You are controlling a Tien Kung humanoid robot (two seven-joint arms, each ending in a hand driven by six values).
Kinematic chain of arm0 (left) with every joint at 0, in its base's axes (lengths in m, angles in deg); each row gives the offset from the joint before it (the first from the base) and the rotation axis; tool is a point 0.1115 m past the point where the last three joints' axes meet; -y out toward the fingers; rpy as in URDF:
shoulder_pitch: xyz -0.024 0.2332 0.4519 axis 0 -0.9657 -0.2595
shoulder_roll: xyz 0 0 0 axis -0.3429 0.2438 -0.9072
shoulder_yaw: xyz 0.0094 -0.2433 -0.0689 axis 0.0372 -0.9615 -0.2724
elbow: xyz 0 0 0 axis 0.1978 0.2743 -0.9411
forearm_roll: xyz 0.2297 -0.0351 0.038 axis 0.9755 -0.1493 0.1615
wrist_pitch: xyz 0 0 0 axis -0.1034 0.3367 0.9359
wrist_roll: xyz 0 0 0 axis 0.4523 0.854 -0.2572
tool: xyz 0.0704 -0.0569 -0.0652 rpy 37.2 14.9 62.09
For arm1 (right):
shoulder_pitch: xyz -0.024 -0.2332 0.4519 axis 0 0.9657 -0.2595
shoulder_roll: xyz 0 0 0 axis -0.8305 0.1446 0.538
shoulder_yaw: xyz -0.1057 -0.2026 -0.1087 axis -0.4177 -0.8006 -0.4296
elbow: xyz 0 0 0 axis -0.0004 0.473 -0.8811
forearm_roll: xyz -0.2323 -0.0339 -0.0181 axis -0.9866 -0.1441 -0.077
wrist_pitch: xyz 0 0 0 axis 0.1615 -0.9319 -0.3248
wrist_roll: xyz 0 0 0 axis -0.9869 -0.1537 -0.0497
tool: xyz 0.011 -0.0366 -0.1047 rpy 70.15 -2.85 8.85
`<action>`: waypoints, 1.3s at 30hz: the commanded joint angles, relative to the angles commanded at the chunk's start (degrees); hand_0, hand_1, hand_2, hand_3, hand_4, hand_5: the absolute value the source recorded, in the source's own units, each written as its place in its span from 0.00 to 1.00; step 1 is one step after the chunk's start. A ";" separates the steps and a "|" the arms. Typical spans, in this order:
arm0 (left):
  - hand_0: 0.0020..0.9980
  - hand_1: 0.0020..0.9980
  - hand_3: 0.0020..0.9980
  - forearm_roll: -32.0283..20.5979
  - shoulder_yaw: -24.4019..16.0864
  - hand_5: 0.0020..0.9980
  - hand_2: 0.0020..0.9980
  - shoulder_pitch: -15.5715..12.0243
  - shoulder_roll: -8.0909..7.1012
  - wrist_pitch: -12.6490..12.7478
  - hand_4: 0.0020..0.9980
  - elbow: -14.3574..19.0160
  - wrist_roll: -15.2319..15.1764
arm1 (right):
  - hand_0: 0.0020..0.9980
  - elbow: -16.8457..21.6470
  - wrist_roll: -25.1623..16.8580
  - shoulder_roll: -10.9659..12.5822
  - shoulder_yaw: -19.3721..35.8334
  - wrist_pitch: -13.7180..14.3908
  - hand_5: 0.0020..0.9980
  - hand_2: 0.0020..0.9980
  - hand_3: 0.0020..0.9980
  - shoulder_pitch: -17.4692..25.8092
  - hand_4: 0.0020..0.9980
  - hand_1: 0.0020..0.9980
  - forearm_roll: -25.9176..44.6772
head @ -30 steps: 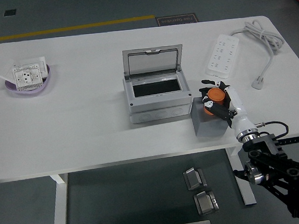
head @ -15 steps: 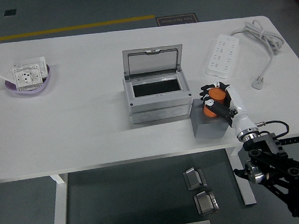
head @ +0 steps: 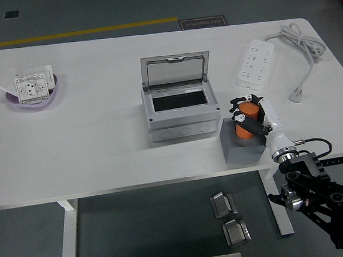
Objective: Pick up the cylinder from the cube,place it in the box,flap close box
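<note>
No legible brand or label is visible on the task items; the dark floor mat (head: 202, 22) beyond the far table edge carries print too small to read.

The orange cylinder (head: 246, 120) stands on the grey cube (head: 239, 147), near the right end of the white table (head: 88, 142), close to the near edge. Its long axis is roughly upright, leaning slightly; one end sits in a hole in the cube top and the other faces up and away.

The right hand (head: 252, 118) enters from the lower right. Its black fingers (head: 252, 128) are wrapped around the cylinder, holding it while it is in contact with the cube.

The grey box (head: 179, 110) sits just left of the cube. Its hinged lid (head: 175, 71) stands open and upright at the far side, exposing the dark interior.

A white power strip (head: 256, 64) with cable (head: 299, 45) lies at the far right. A purple dish (head: 33, 95) holding a white socket module (head: 31, 85) lies at the far left
</note>
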 joint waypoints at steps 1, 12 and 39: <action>0.62 0.64 0.64 0.00 0.03 0.27 0.61 0.03 -0.01 0.00 0.71 0.00 -0.01 | 0.34 0.03 0.03 0.01 0.03 0.01 0.00 0.25 0.25 0.00 0.00 0.23 -0.08; 0.62 0.64 0.64 -0.31 1.02 0.27 0.61 0.36 0.09 0.00 0.71 -0.03 -0.01 | 0.26 0.63 0.45 0.05 0.88 0.38 0.00 0.28 0.25 0.31 0.00 0.25 -1.75; 0.62 0.64 0.64 -0.94 2.76 0.28 0.61 0.30 0.50 -0.01 0.71 -0.08 0.04 | 0.25 3.93 3.47 0.84 2.54 1.35 0.00 0.28 0.25 -0.12 0.00 0.25 -8.80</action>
